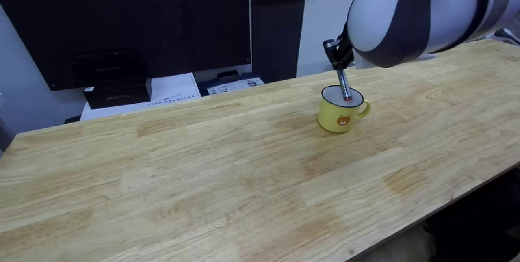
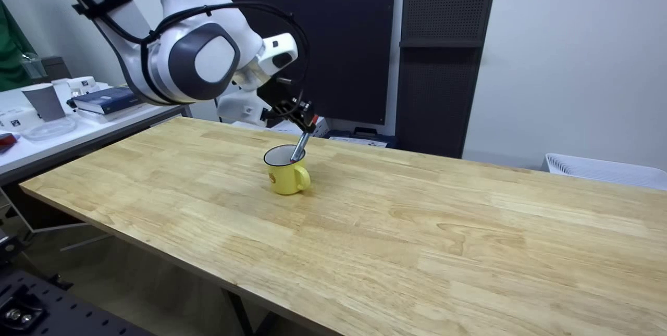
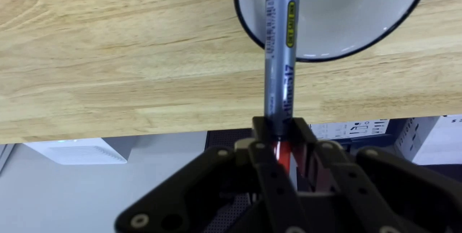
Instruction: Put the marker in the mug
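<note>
Gripper (image 3: 280, 127) clamps marker (image 3: 282, 63) @ mug (image 1: 331, 118), nr tbl edge (image 3: 162, 129).

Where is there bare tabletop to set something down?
In an exterior view, the tabletop is bare from the mug to the left end. Likewise in an exterior view, beyond the mug's handle to the picture's right edge. Crowded: the mug's opening, where the gripper holds the marker, with the arm above.
</note>
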`<state>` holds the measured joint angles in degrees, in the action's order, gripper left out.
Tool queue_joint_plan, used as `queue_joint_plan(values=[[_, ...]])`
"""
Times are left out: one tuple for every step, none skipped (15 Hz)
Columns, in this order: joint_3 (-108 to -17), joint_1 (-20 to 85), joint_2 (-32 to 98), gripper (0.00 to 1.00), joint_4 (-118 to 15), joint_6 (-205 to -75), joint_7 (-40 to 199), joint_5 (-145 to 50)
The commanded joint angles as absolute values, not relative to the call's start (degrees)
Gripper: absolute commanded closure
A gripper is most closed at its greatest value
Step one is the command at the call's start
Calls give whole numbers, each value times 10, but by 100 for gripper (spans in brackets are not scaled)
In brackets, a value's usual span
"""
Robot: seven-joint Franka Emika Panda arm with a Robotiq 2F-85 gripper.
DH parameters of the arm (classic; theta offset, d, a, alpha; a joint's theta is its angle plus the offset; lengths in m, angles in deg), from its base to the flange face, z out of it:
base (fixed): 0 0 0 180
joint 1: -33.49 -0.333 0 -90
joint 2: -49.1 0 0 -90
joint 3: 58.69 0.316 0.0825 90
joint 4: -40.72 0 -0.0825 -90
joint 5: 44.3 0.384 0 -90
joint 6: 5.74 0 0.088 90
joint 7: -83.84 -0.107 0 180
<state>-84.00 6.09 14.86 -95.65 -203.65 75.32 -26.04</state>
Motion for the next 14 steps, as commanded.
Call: queue_joint_plan(values=[[-774,148,158,48,-943,-2036,788,-291],[-762,166,159,41,-941,-2036,795,-300],[-751,179,161,33,-940,-2036,802,-308],[-742,191,163,27,-939,-2036,808,-316],[-732,204,165,21,-938,-2037,812,-324],[-727,210,166,13,-937,-2037,817,-329],[-718,221,170,7,-937,-2037,821,-336],[-715,225,172,2,-937,-2037,824,-340],[-710,230,177,0,-939,-2037,827,-343],[-703,241,177,0,-935,-2036,828,-349],[-690,253,186,0,-945,-2036,823,-353],[-682,261,191,0,-961,-2036,814,-347],[-672,273,199,0,-978,-2035,804,-342],[-665,282,206,0,-990,-2035,801,-342]])
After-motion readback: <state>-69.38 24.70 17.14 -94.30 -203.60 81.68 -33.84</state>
